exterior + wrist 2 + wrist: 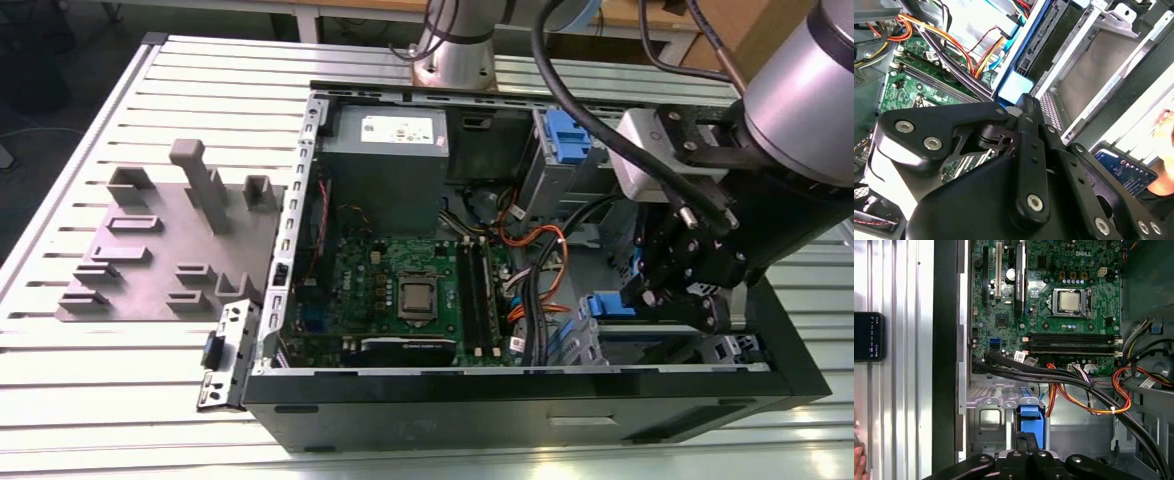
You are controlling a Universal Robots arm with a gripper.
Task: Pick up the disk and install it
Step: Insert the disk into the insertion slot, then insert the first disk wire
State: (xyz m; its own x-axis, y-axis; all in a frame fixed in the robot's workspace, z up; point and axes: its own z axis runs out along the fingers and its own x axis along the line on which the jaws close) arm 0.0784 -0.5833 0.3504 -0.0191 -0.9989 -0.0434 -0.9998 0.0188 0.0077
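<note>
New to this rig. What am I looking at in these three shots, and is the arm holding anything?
One robot arm with a black gripper reaches into an open computer case lying on a slatted metal table. The exterior view comes from a camera off the arm; both wrist views ride on the arm and look past the gripper. Inside the case are the green motherboard, bundled cables and the metal drive bay. The gripper is pinching a blue plastic part at that bay, apparently the disk's rail. A grey fixture plate lies beside the case.
</note>
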